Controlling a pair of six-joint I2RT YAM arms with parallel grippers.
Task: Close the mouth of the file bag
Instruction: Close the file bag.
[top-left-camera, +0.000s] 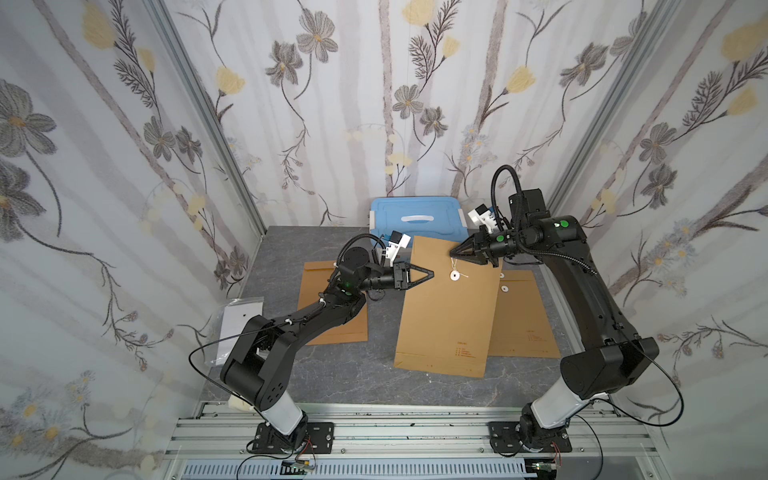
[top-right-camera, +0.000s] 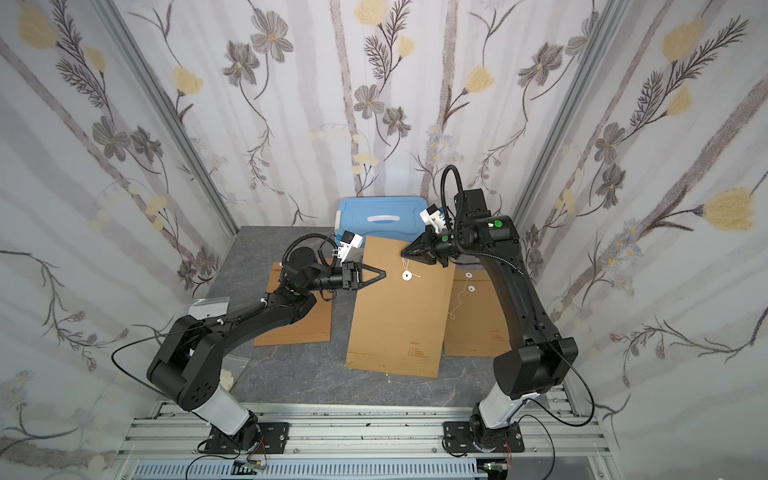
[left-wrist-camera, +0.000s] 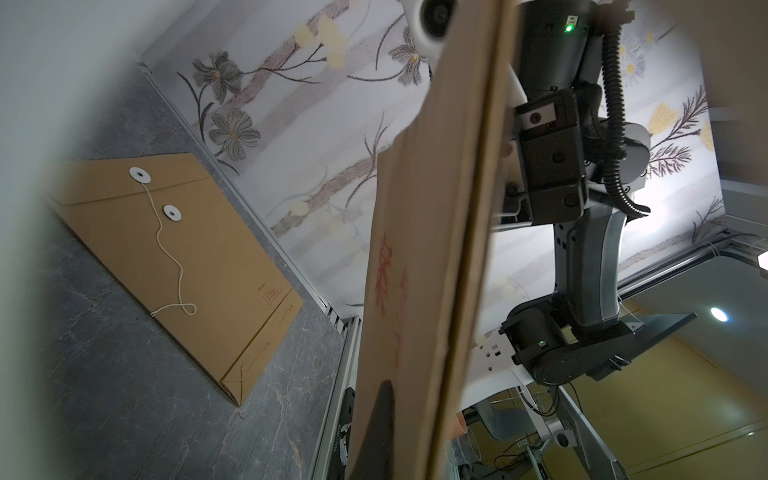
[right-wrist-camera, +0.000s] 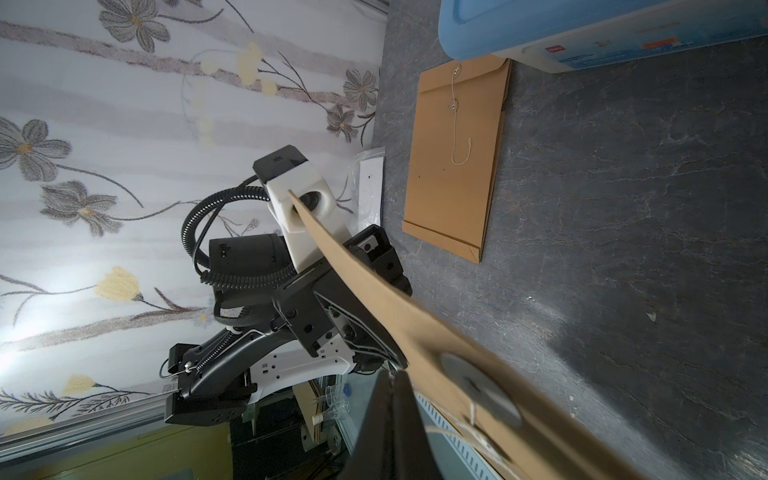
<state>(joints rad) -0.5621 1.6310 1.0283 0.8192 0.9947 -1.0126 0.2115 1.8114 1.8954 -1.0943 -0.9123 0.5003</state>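
The brown paper file bag (top-left-camera: 446, 316) lies in the middle of the table with its mouth end raised off the surface. My left gripper (top-left-camera: 431, 274) is shut on the bag's left edge near the mouth. In the left wrist view the bag (left-wrist-camera: 415, 249) stands edge-on in front of a dark fingertip (left-wrist-camera: 380, 415). My right gripper (top-left-camera: 452, 252) is shut at the top of the bag, with the thin white string (top-left-camera: 454, 262) hanging from its tip to the white button (top-left-camera: 455, 275). In the right wrist view the string (right-wrist-camera: 473, 419) runs past the button (right-wrist-camera: 478, 384) toward the shut jaws.
A second brown bag (top-left-camera: 320, 307) lies under my left arm. A third one (top-left-camera: 523, 320) with a loose string lies under my right arm. A blue lidded box (top-left-camera: 415, 216) stands behind the bags at the back wall. A clear plastic sleeve (top-left-camera: 239, 320) leans at the left wall.
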